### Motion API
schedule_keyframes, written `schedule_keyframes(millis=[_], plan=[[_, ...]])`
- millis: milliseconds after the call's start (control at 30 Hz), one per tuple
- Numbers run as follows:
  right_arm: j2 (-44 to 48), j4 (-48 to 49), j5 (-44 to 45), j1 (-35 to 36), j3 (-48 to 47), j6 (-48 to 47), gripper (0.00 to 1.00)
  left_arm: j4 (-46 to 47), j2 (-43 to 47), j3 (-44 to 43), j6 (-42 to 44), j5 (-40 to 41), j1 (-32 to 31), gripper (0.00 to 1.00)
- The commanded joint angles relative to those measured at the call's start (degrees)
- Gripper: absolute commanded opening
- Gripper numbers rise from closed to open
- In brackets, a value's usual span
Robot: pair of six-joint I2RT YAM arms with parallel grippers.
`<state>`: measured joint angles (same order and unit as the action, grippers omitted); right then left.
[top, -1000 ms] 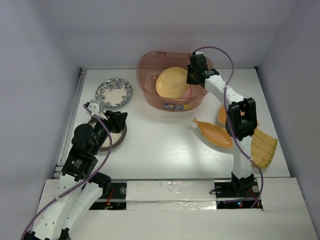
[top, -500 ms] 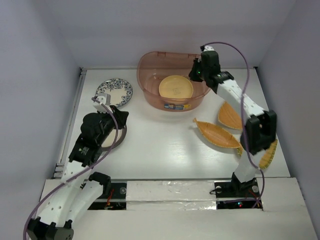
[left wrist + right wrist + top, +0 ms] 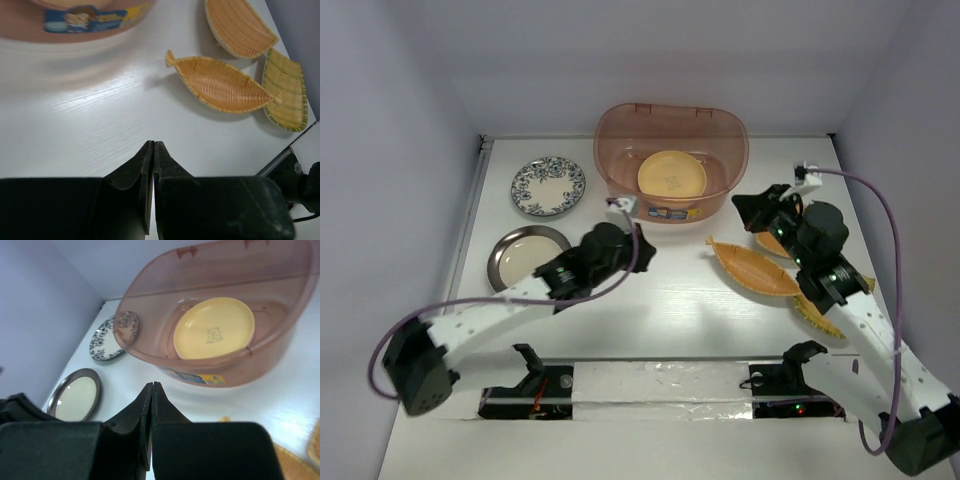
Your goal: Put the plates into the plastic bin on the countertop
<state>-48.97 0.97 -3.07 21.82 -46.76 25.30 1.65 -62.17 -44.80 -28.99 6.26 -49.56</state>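
The plastic bin (image 3: 620, 190) stands at the back centre with the yellow plate (image 3: 672, 173) flat inside; no pink plate shows. The floral-rimmed plate (image 3: 549, 185) and the metallic-rimmed plate (image 3: 525, 255) lie on the countertop at the left. Three orange-tan ribbed plates lie at the right: one (image 3: 752, 268) in the open, two partly under my right arm. My left gripper (image 3: 642, 250) is shut and empty over mid-table, in front of the bin. My right gripper (image 3: 745, 208) is shut and empty, right of the bin's front.
The left wrist view shows the bin's label (image 3: 75, 20) and the three ribbed plates (image 3: 222, 85) ahead on the right. The right wrist view shows the bin (image 3: 150, 347), yellow plate (image 3: 214, 334), floral plate (image 3: 106, 337) and metallic plate (image 3: 75, 397). Pale walls bound the countertop.
My right gripper left the bin and drew back to the right, near the ribbed plates. The yellow plate settled flat in the bin. My left gripper swung from the metallic plate to mid-table.
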Motion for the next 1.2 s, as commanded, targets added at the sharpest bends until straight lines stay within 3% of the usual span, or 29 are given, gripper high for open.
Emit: schedule_keyframes(millis=[0, 100, 267, 400, 600, 1000, 1167], plan=[[7.38, -1.32, 6.55, 0.32, 2.45, -1.30, 0.00, 7.74, -10.31, -3.71, -6.33, 7.71, -5.00, 0.00], [13.36, -3.61, 12.36, 0.32, 4.74, -0.70, 0.09, 12.40, -19.89, -6.96, -9.84, 9.02, -7.99, 0.00], [17.86, -2.12, 14.06, 0.32, 7.56, 1.07, 0.33, 16.36, -28.24, -11.53, -13.28, 12.20, -10.12, 0.25], [17.42, -1.59, 13.01, 0.32, 8.53, 2.03, 0.37, 19.97, -34.32, -14.08, -15.39, 10.62, -10.12, 0.46], [17.50, -1.59, 10.55, 0.32, 7.48, 1.86, 0.41, 22.61, -43.02, -18.39, -18.55, 9.91, -10.12, 0.57], [16.36, -1.76, 7.20, 0.32, 7.12, 1.16, 0.41, 25.33, -54.36, -26.48, -18.29, 4.73, -10.12, 0.59], [16.28, -1.59, 7.03, 0.32, 7.30, 1.16, 0.41, 26.21, -58.14, -26.66, -20.13, 4.55, -10.12, 0.52]])
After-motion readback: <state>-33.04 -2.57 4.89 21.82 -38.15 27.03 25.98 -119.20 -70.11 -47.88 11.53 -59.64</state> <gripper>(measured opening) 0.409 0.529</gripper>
